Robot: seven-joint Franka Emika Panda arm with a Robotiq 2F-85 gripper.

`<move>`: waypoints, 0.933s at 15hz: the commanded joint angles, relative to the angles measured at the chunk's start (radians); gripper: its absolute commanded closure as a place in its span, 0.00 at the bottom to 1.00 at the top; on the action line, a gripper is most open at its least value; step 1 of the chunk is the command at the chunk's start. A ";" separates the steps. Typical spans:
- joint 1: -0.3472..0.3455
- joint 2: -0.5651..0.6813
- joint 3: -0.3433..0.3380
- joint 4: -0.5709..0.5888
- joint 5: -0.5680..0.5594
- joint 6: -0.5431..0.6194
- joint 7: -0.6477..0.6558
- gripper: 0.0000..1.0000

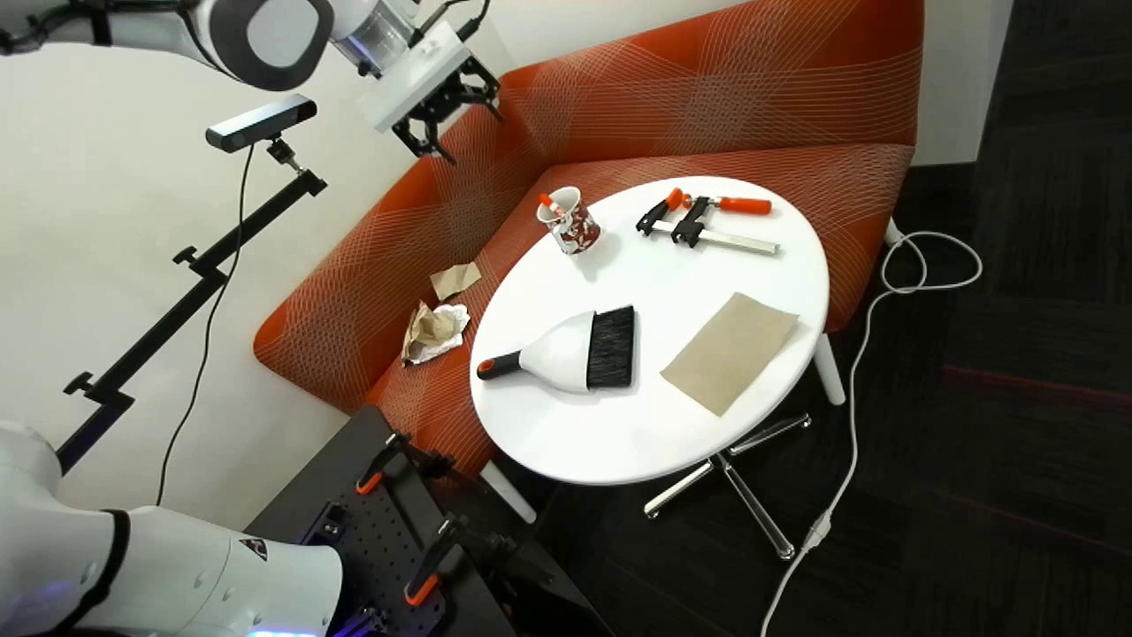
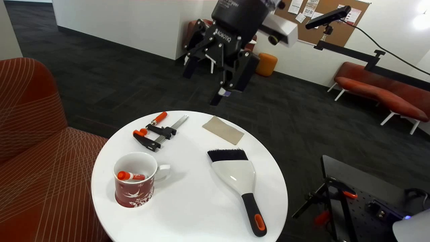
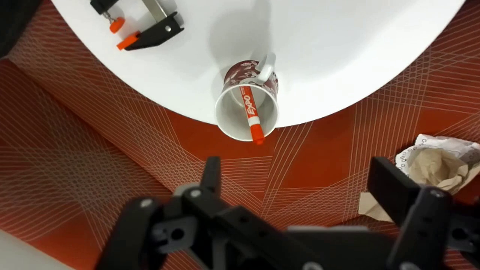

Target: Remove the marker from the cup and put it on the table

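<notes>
White table (image 2: pixel 188 201), red marker (image 2: pixel 133 176) in cup (image 2: pixel 134 192).

I have, in an exterior view, the cup (image 2: pixel 135 193) at the near left of the bench (image 2: pixel 188 208) with the marker (image 2: pixel 132 176) leaning inside it, the clamp (image 2: pixel 161 131) beyond it at the far left, the paper sheet (image 2: pixel 223 130) at the far right, and the brush (image 2: pixel 235 174) on the right, nearer than that. In an exterior view my end effector (image 1: pixel 477 140) hangs higher than the cup, well apart, while the sofa (image 1: pixel 725 97) lines the bench's far and left sides, bearing a paper bundle (image 1: pixel 433 332) and a scrap (image 1: pixel 456 280).
</notes>
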 commanded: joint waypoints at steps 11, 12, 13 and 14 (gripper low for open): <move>-0.160 0.278 0.197 0.165 0.224 0.053 -0.449 0.00; -0.160 0.283 0.198 0.165 0.223 0.053 -0.448 0.00; -0.160 0.283 0.198 0.165 0.223 0.053 -0.448 0.00; -0.161 0.283 0.198 0.165 0.223 0.053 -0.449 0.00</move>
